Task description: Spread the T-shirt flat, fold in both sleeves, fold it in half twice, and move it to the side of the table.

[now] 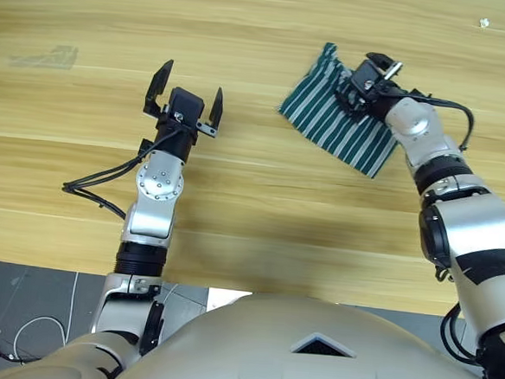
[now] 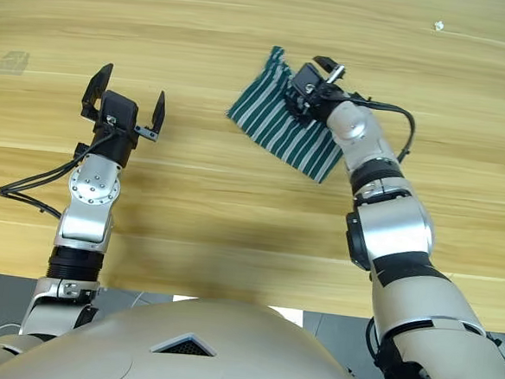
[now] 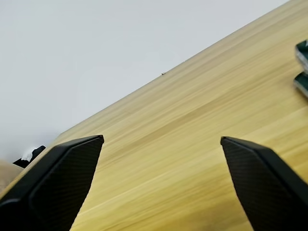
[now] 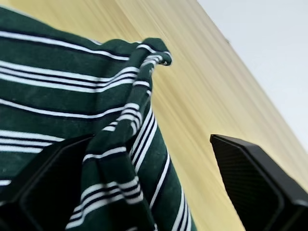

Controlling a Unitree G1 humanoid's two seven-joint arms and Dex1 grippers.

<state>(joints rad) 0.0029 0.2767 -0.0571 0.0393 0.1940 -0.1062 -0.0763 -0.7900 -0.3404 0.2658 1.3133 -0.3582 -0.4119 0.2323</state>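
Nearest, left of centre, my left gripper (image 1: 191,83) hung with fingers spread wide over the wooden table (image 1: 246,33). Farther off, upper right, the folded striped T-shirt (image 1: 327,118) lay flat. My right gripper (image 1: 372,69) sat at its far right edge, fingers parted, cloth bunched against one.

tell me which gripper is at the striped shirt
The right gripper: it touches the striped T-shirt; the left gripper hangs open over bare table.

A small white scrap (image 1: 484,23) lies at far right, and cables (image 1: 40,320) trail over the grey floor (image 1: 21,282).
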